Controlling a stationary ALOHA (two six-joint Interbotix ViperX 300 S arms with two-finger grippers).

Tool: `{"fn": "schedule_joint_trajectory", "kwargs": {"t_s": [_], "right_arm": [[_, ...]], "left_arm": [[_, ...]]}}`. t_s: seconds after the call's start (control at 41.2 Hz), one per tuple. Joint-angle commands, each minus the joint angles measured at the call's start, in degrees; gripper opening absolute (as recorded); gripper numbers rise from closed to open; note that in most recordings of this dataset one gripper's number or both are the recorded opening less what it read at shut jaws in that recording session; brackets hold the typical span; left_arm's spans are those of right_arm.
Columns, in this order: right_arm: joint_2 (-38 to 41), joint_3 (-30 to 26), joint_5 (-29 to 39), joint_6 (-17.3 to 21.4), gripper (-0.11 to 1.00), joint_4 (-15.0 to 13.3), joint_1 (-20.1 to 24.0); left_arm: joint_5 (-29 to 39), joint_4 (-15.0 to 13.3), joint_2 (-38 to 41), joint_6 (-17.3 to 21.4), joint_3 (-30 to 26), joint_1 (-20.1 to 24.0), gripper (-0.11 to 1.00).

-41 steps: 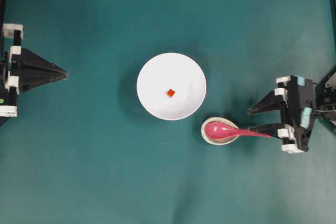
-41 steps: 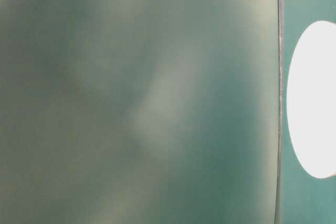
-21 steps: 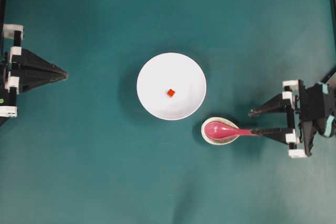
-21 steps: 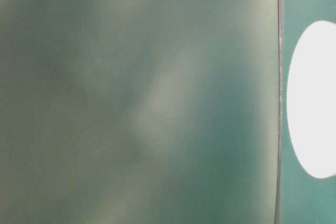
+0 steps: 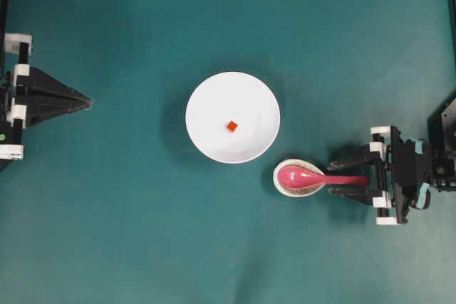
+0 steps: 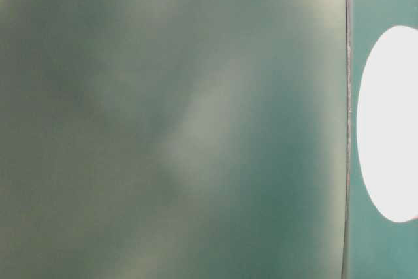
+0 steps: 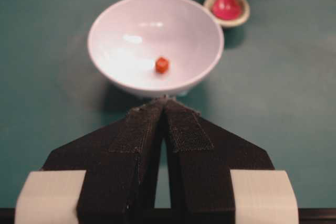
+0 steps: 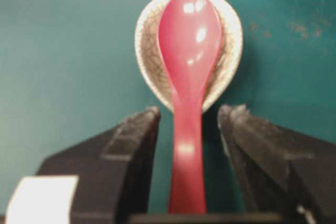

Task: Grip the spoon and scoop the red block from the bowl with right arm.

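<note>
Spoon [image 8: 188, 77]: scoop rests in dish [image 8: 229, 51], handle lies between my released right gripper's [image 8: 189, 124] fingers, untouched; left gripper [image 7: 164, 109] clenched.

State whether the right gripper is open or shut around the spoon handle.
Open: the right gripper straddles the spoon handle, with gaps on both sides.

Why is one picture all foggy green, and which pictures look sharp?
The table-level view is out of focus: a smeary green haze with a blown-out white oval, apparently the bowl, at the right edge. The overhead view is sharp, with soft shadows beside the bowl. The left wrist view shows glare spots inside the bowl. In the right wrist view the spoon shines with highlights and looks slightly soft.
</note>
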Motion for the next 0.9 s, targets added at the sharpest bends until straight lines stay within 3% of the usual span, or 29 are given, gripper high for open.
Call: {"fn": "schedule_joint_trajectory", "kwargs": {"t_s": [0.0,0.291,0.874], "right_arm": [[-0.4,-0.4,-0.2,0.2,0.55,0.5,0.4],[-0.4,-0.6,1.9,4.7,0.55,1.3,0.8],[-0.4,-0.9,1.6,5.1,0.55,1.5,1.6]], "left_arm": [[-0.2,0.2,0.2,0.1,-1.4,0.1,0.00],[-0.1,0.2,0.2,0.1,-1.4,0.1,0.00],[-0.2,0.2,0.2,0.1,-1.4,0.1,0.00]]}}
